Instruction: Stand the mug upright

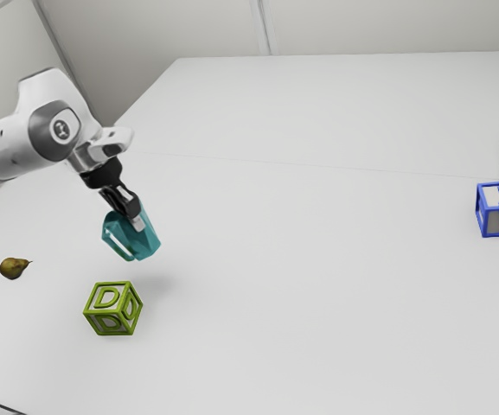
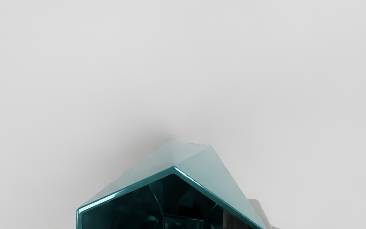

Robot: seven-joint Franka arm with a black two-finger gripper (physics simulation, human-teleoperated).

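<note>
The mug hangs tilted above the surface, near the green block, its mouth toward the hand, long axis slanting. The tool is closed on its wall, one finger inside, one outside. The wrist view cuts off part of the mouth. Its walls are teal and faceted, the interior dark. The pear lies left of the green block in the exterior view.

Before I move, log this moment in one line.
black two-finger gripper: shut on faceted teal mug | mug: tilted, seemingly off white tabletop | upright placement: not yet done
</note>
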